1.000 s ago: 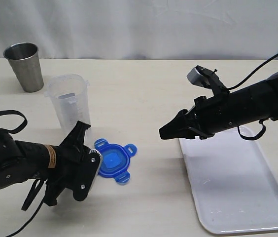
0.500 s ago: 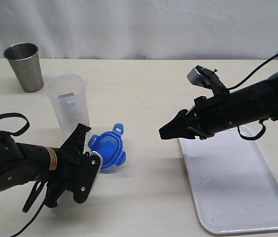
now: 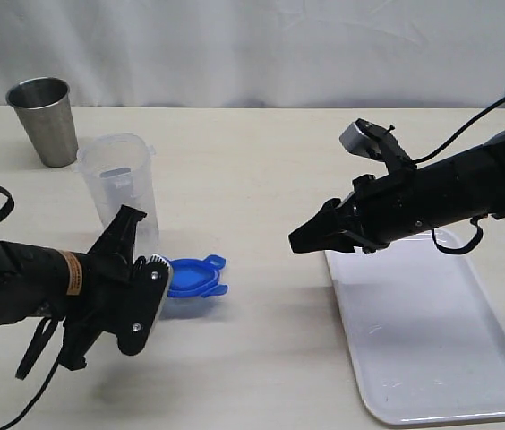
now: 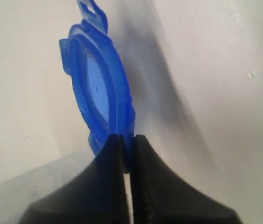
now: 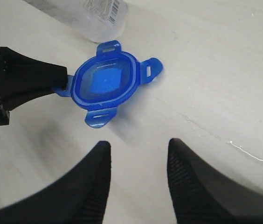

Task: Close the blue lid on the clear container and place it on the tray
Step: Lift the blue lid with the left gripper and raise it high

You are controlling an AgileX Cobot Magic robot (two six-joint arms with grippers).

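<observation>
The blue lid (image 3: 194,274) hangs roughly level just above the table, casting a shadow beneath it. My left gripper (image 3: 166,274) is shut on its edge at one tab. The left wrist view shows the blue lid (image 4: 99,91) edge-on, pinched between my left gripper's (image 4: 128,150) fingers. Just behind the lid stands the clear container (image 3: 118,190), upright and open-topped. My right gripper (image 3: 299,240) hovers open and empty beside the white tray (image 3: 432,349). The right wrist view shows the blue lid (image 5: 106,81) ahead of my right gripper (image 5: 138,150).
A grey steel cup (image 3: 45,121) stands at the far left, behind the container. The clear container's base (image 5: 92,16) shows in the right wrist view, close to the lid. The tray lies at the right near the table's front edge.
My left gripper has lifted the blue lid from lying flat on the table, through a tilt, to a level hold. It also drew back slightly to the left. The right arm stayed still.
</observation>
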